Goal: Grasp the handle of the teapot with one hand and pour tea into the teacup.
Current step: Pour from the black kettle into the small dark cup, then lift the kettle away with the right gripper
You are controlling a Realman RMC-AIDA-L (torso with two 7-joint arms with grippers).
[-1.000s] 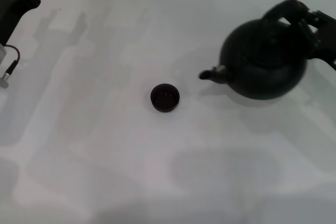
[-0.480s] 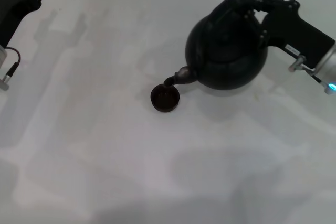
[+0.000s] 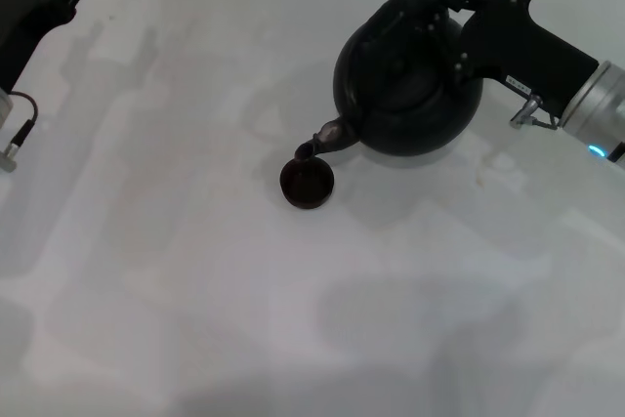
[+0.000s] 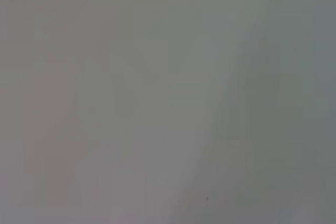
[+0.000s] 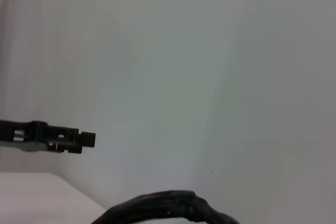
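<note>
Teapot (image 3: 405, 85) showing matt black, faintly sheened body; handle (image 5: 168, 208) appearing rough, ribbed; teacup (image 3: 307, 183) looking glossy dark inside; table (image 3: 195, 271) appearing smooth, matt white.

Nothing here can be read. The right arm's black housing (image 3: 532, 46) carries a small white label, but its print is too fine to make out; no other lettering, brand or number shows anywhere.
</note>
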